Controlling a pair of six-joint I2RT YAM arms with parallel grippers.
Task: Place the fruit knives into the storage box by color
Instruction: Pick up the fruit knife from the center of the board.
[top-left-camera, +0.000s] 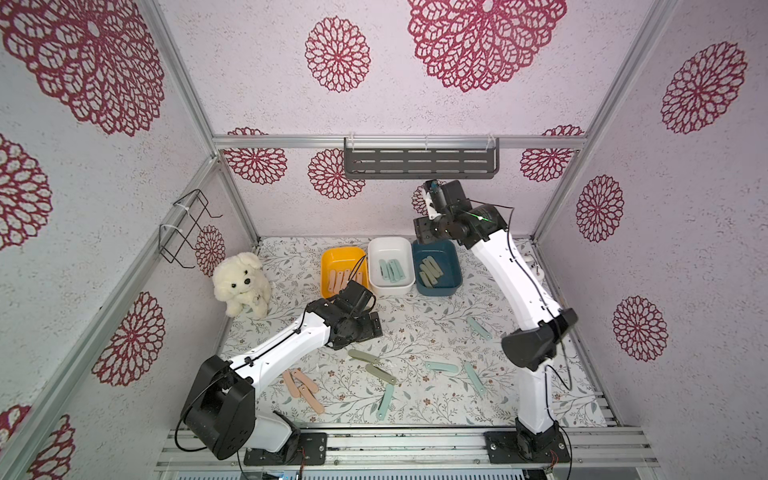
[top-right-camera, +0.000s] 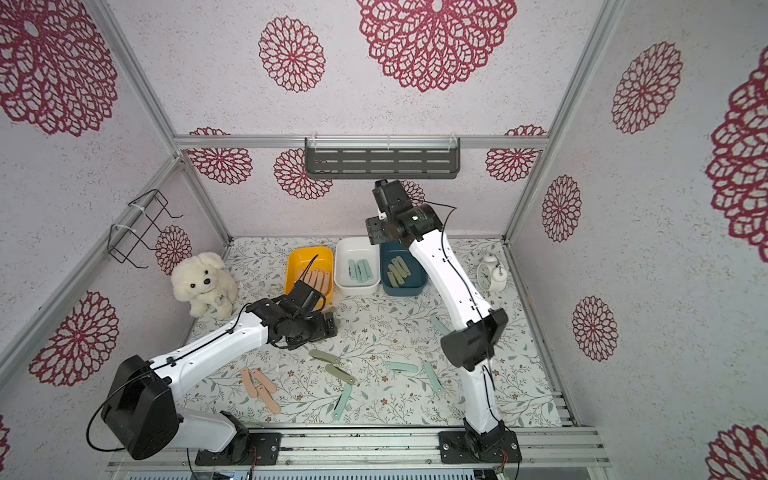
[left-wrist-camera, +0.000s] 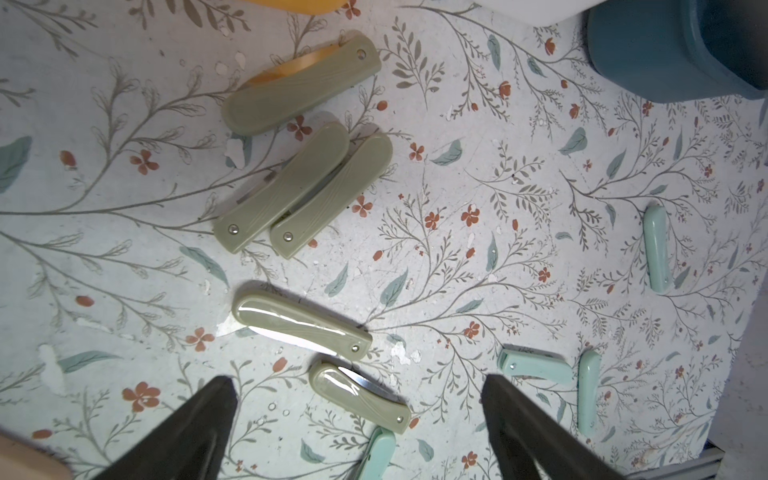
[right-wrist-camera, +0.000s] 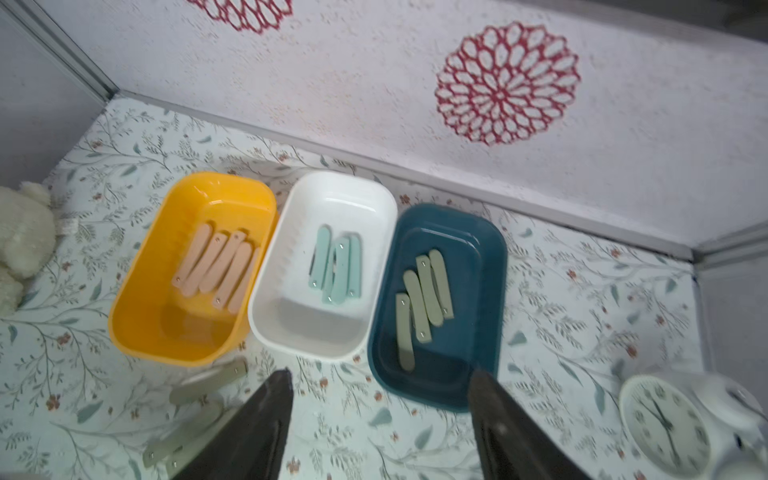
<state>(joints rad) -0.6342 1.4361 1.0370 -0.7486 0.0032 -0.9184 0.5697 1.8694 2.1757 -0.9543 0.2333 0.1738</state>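
Three storage boxes stand in a row at the back. The yellow box (right-wrist-camera: 137, 291) holds pink fruit knives (right-wrist-camera: 216, 266), the white box (right-wrist-camera: 286, 208) mint ones (right-wrist-camera: 336, 270), and the dark blue box (right-wrist-camera: 490, 257) sage ones (right-wrist-camera: 424, 291). Loose knives lie on the table: pink (top-left-camera: 301, 386), sage (top-left-camera: 380, 374) and mint (top-left-camera: 441, 366). My left gripper (left-wrist-camera: 359, 380) hangs open and empty low over several sage knives (left-wrist-camera: 282, 187). My right gripper (right-wrist-camera: 380, 374) is raised by the blue box's front, open and empty.
A white plush dog (top-left-camera: 243, 282) sits at the back left. An alarm clock (top-right-camera: 490, 272) stands right of the blue box. A wire rack (top-left-camera: 187, 226) hangs on the left wall and a grey shelf (top-left-camera: 419, 160) on the back wall.
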